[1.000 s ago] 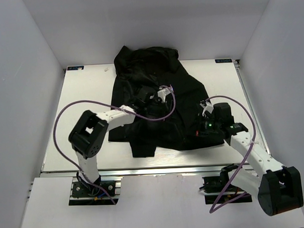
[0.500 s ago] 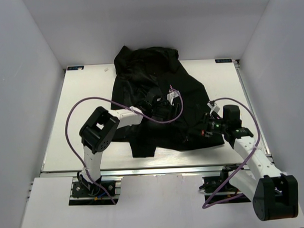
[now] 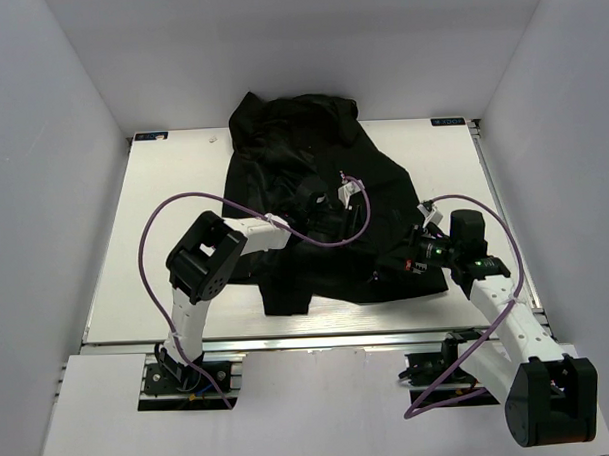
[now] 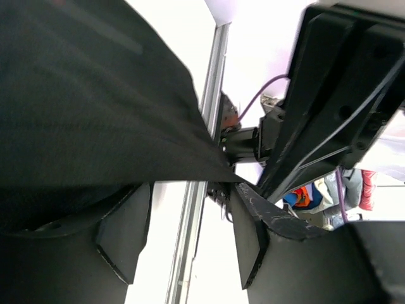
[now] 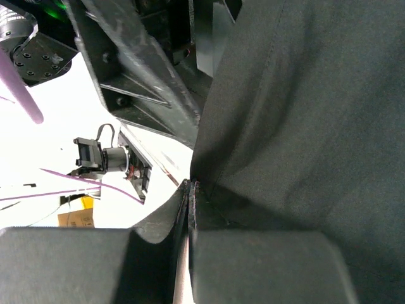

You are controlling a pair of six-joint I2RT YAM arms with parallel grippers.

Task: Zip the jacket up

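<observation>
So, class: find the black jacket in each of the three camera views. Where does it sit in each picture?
Top external: the jacket lies spread out at the centre of the picture.
Left wrist: it fills the upper left, tapering to a point near the centre.
Right wrist: it fills the right half, its edge pinched in the right gripper low at centre.
Shared landmark: purple cable.
</observation>
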